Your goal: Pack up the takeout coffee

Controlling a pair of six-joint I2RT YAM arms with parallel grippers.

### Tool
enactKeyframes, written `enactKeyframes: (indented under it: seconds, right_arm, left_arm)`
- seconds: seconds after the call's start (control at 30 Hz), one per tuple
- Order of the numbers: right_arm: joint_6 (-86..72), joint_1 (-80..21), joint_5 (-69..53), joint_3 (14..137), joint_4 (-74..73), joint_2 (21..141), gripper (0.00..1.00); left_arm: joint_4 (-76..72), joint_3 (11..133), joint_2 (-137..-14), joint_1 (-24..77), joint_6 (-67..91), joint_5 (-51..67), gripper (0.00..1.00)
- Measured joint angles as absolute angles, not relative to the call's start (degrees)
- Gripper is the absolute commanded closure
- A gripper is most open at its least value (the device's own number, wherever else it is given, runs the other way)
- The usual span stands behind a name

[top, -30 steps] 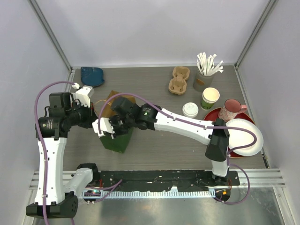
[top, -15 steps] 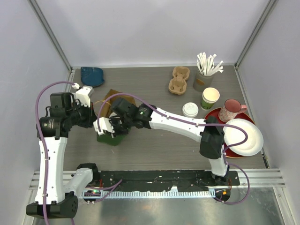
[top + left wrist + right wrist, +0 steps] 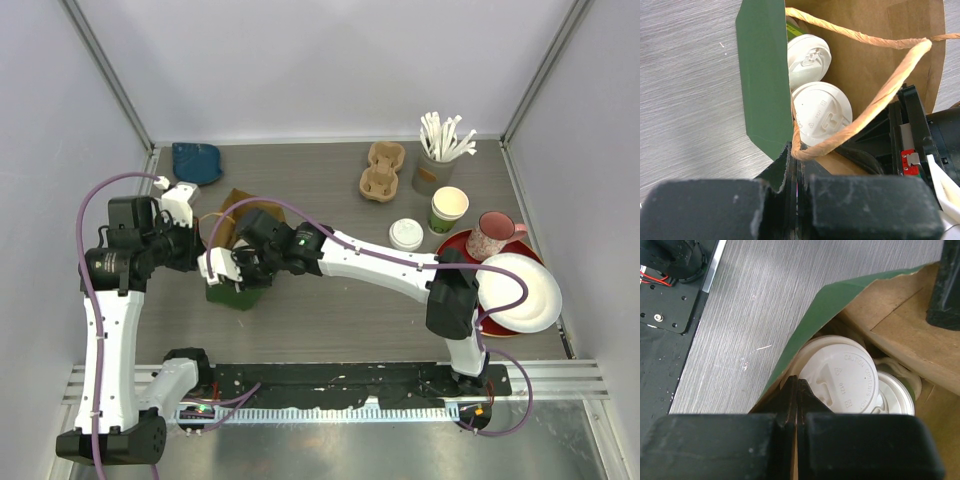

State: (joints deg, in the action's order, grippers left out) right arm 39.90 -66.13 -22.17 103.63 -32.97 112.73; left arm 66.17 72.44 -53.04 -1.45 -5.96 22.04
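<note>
Cups [image 3: 820,117], white-lidded, in green bag [image 3: 762,75]; left gripper [image 3: 797,167] and right gripper [image 3: 796,390] pinch rim.

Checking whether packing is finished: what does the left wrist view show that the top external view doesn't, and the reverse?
Only left wrist: two white-lidded cups inside the green paper bag. Only top external: a white lid on the table, a cardboard cup carrier and a pink mug. Both: the green paper bag.
</note>
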Motion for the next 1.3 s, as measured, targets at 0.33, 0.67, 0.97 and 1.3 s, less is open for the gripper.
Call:
enactKeyframes:
  seconds: [0.33,0.67,0.97,1.3]
  right_arm:
    - [38.48,-66.13,-21.34,103.63,-32.86,112.68,0.61]
    - [38.17,-65.93,-19.2,103.63,-33.28,109.97,0.45]
    - [37.34,-65.93,-19.03,104.27,-33.91,102.3,0.38]
    - [34.26,-65.93,-17.74,104.62,-32.29,95.72,0.35]
  left_arm:
    - [66.26,72.47,-53.04,-1.45,-5.96,22.06,1.0]
    - [66.24,72.47,-53.01,-1.45,-6.0,21.82,1.0]
    - [66.22,72.47,-53.01,-1.45,-6.2,20.99,1.0]
    - [66.22,72.47,-53.01,-1.45,-6.2,20.99,1.0]
